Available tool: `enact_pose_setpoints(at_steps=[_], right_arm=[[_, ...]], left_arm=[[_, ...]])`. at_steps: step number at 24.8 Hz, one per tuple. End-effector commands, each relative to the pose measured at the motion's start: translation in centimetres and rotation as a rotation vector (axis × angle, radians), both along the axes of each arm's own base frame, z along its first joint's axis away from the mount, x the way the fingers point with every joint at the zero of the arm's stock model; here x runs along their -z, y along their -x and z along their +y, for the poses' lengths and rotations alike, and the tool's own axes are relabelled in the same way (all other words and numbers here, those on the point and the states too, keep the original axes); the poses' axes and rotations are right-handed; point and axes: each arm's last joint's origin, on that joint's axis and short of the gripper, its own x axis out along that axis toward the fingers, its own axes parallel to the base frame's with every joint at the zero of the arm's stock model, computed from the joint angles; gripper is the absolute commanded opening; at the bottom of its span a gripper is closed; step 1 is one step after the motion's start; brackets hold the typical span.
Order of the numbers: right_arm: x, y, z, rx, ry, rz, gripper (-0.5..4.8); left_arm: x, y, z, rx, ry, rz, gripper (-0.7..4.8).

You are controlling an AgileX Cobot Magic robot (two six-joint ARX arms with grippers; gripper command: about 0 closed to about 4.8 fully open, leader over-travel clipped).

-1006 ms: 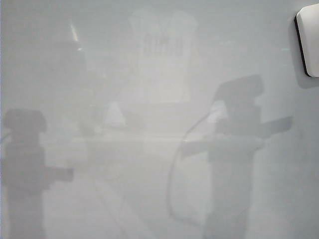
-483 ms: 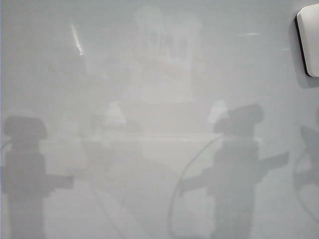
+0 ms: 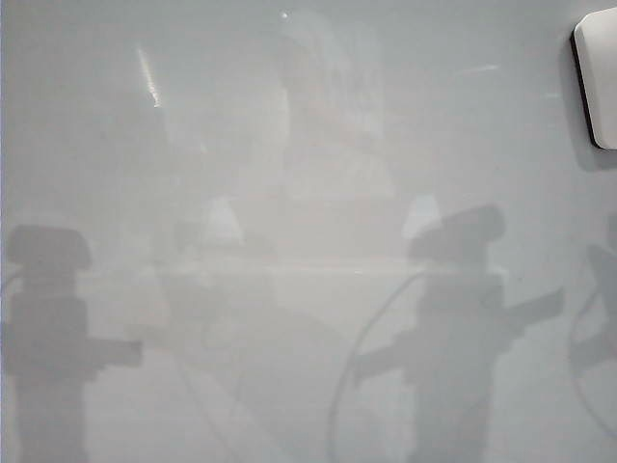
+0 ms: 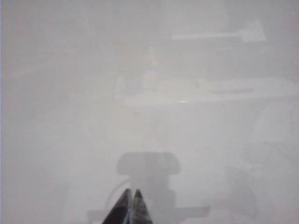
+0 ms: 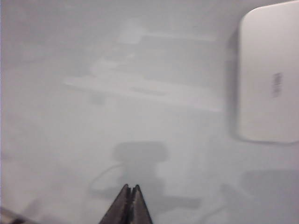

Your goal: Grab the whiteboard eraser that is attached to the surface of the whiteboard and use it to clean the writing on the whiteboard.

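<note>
The whiteboard (image 3: 289,193) fills the exterior view, pale grey and glossy. The whiteboard eraser (image 3: 598,77), white with a thin black edge, sticks to the board at the upper right edge of that view. It also shows large in the right wrist view as a white rounded block (image 5: 271,74). My right gripper (image 5: 131,186) is shut with nothing in it and stands apart from the eraser. My left gripper (image 4: 131,191) is shut and empty over bare board (image 4: 70,116). No writing shows in any view. Neither gripper itself appears in the exterior view, only their shadows.
Grey shadows of the two arms lie on the board, one at the lower left (image 3: 48,328) and one at the lower right (image 3: 453,328). Faint reflections of room fittings cross the board's middle (image 3: 318,174).
The right arm's shadow has slid down and a little right on the board. A second faint shadow has appeared at the right edge. The left arm's shadow has hardly moved.
</note>
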Motion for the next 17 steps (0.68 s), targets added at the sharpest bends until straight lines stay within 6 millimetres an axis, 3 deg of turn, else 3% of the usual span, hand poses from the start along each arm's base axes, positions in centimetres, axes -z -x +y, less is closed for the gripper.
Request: enact_pose_setpoints(at_steps=[1,6,13,17], right_arm=[[1.0,0.1,-0.6,0.124,0.045,-0.104,-0.04],[3.1,0.1,-1.7,0.249,0.001,-0.183,-0.04],[6.7,-0.8,-1.8,0.264,0.017,-0.06,-0.05],[7.1,-0.8,-1.7,0.257,0.023,-0.02,-0.04]], left_arm=[[-0.2,0.0,0.0,0.002,0.0,-0.015,-0.05],[-0.2,0.0,0.0,0.002,0.0,-0.014,-0.05],[-0.2,0.0,0.0,0.002,0.0,-0.014,-0.05],[-0.2,0.0,0.0,0.002,0.0,-0.013,-0.05]])
